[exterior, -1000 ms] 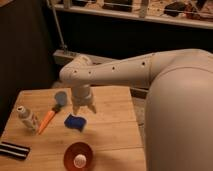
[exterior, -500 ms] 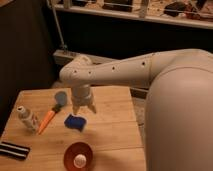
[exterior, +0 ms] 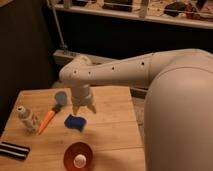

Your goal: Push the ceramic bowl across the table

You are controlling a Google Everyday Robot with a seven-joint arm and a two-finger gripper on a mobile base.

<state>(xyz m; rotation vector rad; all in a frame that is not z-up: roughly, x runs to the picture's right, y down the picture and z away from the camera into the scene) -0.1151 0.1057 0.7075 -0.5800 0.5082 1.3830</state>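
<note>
At the near edge of the table [exterior: 116,131], the ceramic bowl [exterior: 78,154] sits upright with its pale spot showing inside. Nothing touches it. It lies where it lay a second ago, so no push has been delivered.

To its left, at the table's corner, lies a flat black-and-white striped object [exterior: 12,150]. Further in is the blue sponge [exterior: 75,122], placed between the bowl and the gripper. Left of the sponge are the orange-handled brush [exterior: 48,118], lying at a slant, and a small pale bottle [exterior: 27,118], standing upright.

Beyond the sponge, the gripper [exterior: 83,109] hangs pointing down over the middle of the table, just behind the sponge and well apart from the bowl. Its position matches the two earlier views; no movement is recorded. The two fingers [exterior: 75,109] stand spread apart with nothing between them and no object in contact; whether the tips reach the tabletop cannot be determined.

Assessment: the task has not started. The gripper must first come forward past the sponge to reach the bowl's side.

The arm [exterior: 120,72] extends in from the right, above the far half of the table.
</note>
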